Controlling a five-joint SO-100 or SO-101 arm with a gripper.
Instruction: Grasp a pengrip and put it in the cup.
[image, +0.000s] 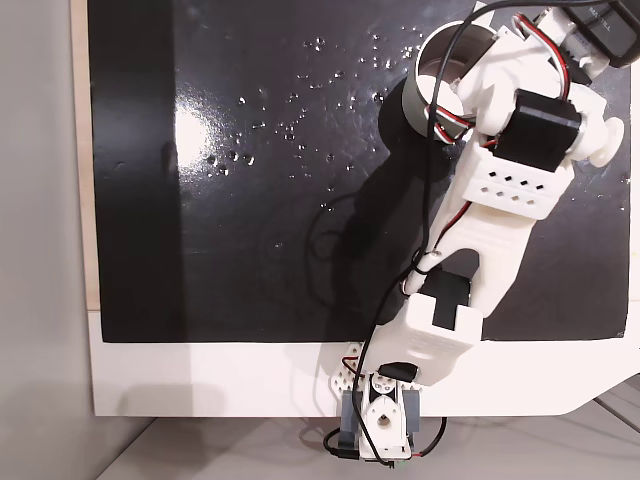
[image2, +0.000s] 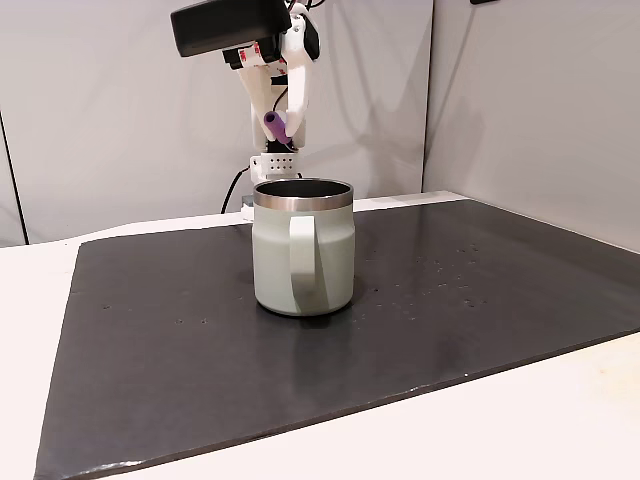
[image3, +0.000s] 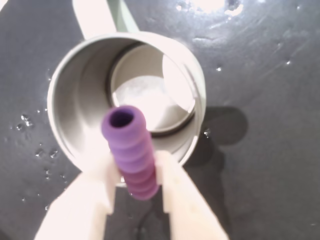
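The gripper hangs above the cup, clamping the pengrip.

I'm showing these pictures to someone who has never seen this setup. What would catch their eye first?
Probably the purple pengrip, clamped in the white pincer and hanging right over the open mouth of the cup in the wrist view. In a fixed view, the pale green cup stands alone on the black mat, with the arm holding the pengrip above and behind it.
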